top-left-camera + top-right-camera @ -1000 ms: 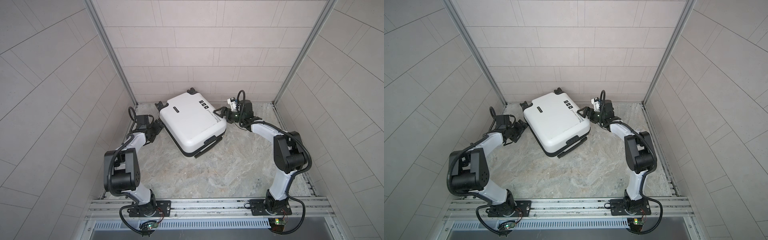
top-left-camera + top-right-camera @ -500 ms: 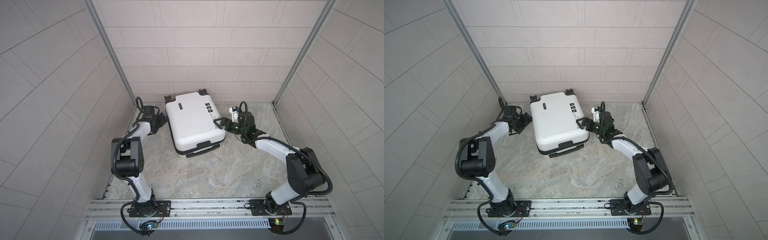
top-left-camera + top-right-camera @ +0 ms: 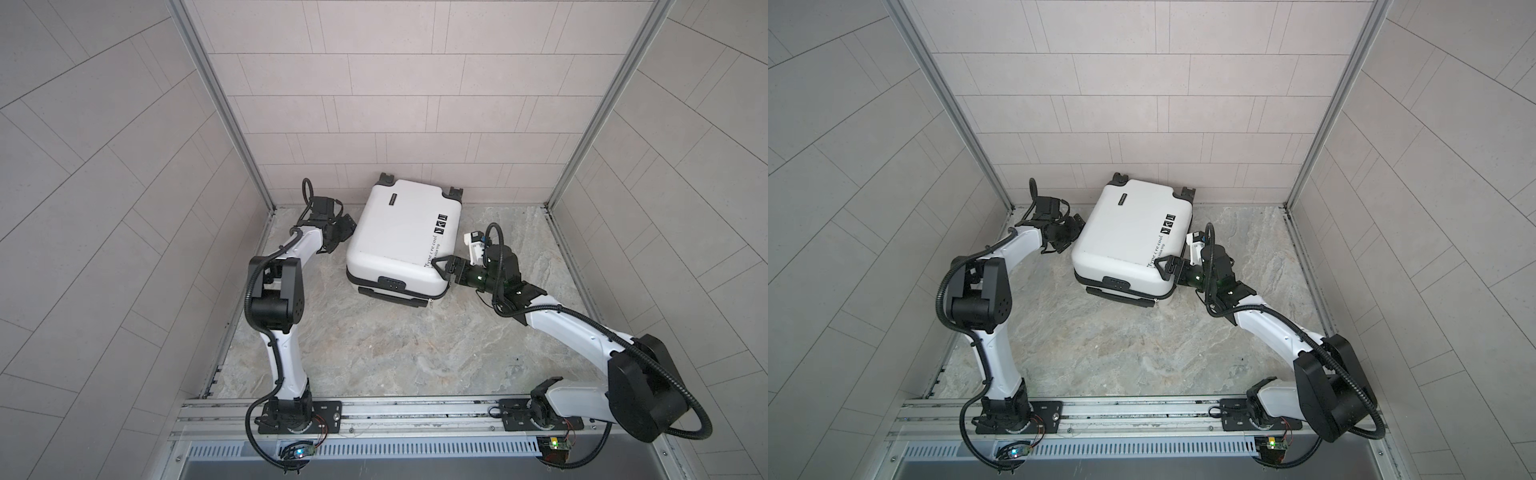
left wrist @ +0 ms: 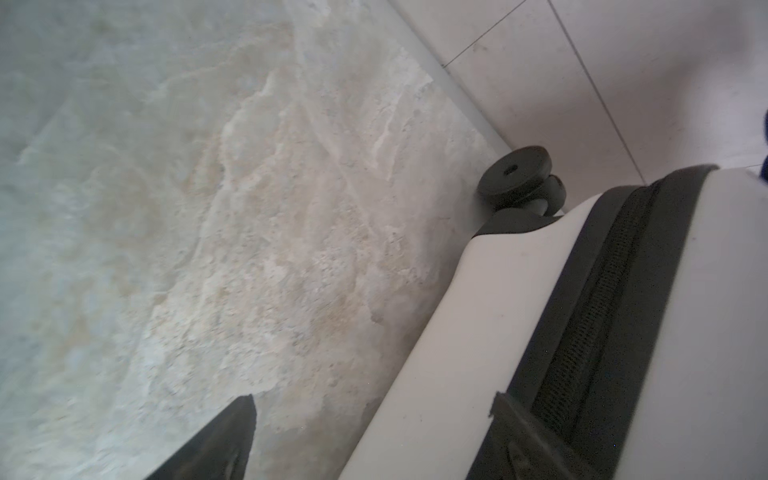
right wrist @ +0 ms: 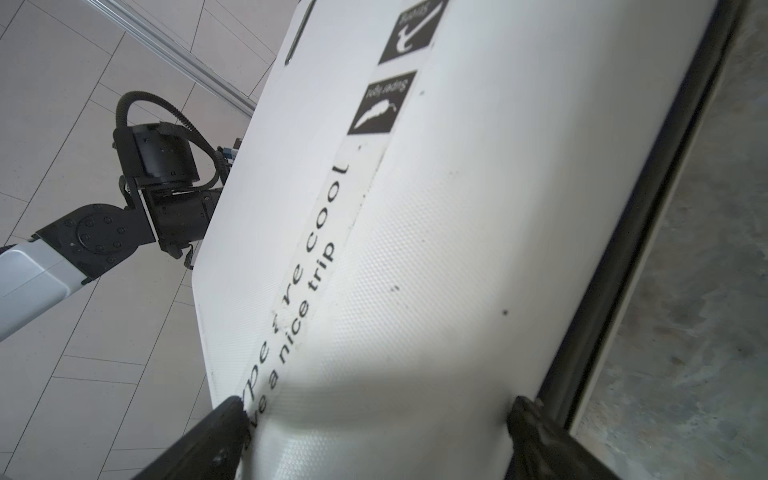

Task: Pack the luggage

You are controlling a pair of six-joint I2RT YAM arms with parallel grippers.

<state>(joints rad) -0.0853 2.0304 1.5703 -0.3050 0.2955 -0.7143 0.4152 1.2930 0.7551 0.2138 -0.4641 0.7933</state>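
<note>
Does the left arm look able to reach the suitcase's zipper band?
Probably yes: the left gripper hangs open close beside the luggage, facing its zipper band, with nothing between them.

luggage [image 4: 478, 332] lying on marble floor [image 4: 208, 208] | black wheel [image 4: 515, 174] sitting right by the wall [image 4: 582, 62] | left gripper [image 4: 374, 403] gaping wide — one finger [image 4: 523, 432] overlapping the zipper band [image 4: 602, 311]
</note>
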